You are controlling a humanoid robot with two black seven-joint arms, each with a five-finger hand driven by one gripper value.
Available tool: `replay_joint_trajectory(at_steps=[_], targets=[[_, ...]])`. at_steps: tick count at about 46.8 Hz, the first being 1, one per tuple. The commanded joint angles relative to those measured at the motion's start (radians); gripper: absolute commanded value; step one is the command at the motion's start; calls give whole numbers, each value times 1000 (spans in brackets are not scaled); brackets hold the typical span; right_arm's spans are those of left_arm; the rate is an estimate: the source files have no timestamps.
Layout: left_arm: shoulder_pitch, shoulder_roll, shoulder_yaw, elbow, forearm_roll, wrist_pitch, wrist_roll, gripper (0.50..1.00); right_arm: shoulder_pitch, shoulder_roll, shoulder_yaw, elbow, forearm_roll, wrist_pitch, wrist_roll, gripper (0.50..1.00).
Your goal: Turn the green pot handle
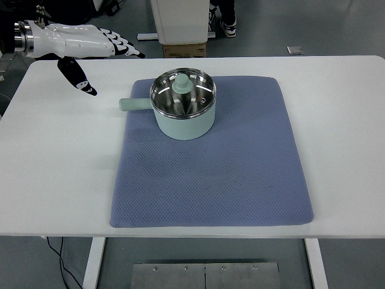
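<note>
A pale green pot (pixel 184 117) with a glass lid and green knob (pixel 181 82) stands on the blue mat (pixel 210 168) near its back left corner. Its handle (pixel 135 104) points left, out over the mat's edge. My left hand (pixel 90 48) is raised high at the upper left, well away from the handle, fingers stretched out flat and the thumb hanging down, holding nothing. The right arm is out of view.
The white table (pixel 54 162) carries only the mat and pot. Beyond the far edge stand a white pedestal with a cardboard box (pixel 185 49) and a person's legs (pixel 60 30) and shoes (pixel 225 24).
</note>
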Motion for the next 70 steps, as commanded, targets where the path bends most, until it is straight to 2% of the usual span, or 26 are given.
replay_joint_trajectory(at_steps=[1, 17, 27, 31, 35, 42, 49, 53, 59, 63, 64, 70], targets=[[3, 0, 0, 5, -293, -10, 0, 1000, 0, 0, 0, 0, 0, 0, 0, 1000], [29, -18, 0, 54, -842, -10, 0, 1000, 0, 0, 0, 0, 0, 0, 0, 1000], [152, -117, -22, 154, -1264, -8, 0, 1000, 0, 0, 0, 0, 0, 0, 0, 1000], [213, -153, -74, 186, -1373, -8, 0, 1000, 0, 0, 0, 0, 0, 0, 0, 1000], [256, -161, -155, 191, -1416, -6, 2, 1000, 0, 0, 0, 0, 0, 0, 0, 1000], [385, -176, -365, 223, -1441, 0, 95, 1000, 0, 0, 2, 0, 0, 0, 0, 1000], [517, -268, -580, 338, -1450, -2, 189, 1000, 0, 0, 0, 0, 0, 0, 0, 1000], [582, -324, -681, 395, -1448, -6, 224, 1000, 0, 0, 0, 0, 0, 0, 0, 1000], [651, -397, -801, 439, -1450, -10, 235, 1000, 0, 0, 0, 0, 0, 0, 0, 1000], [675, -422, -852, 442, -1450, -14, 233, 1000, 0, 0, 0, 0, 0, 0, 0, 1000], [698, -442, -902, 444, -1450, -26, 233, 1000, -1, 0, 0, 0, 0, 0, 0, 1000], [717, -474, -960, 470, -1473, -40, 233, 1000, 0, 0, 0, 0, 0, 0, 0, 1000]])
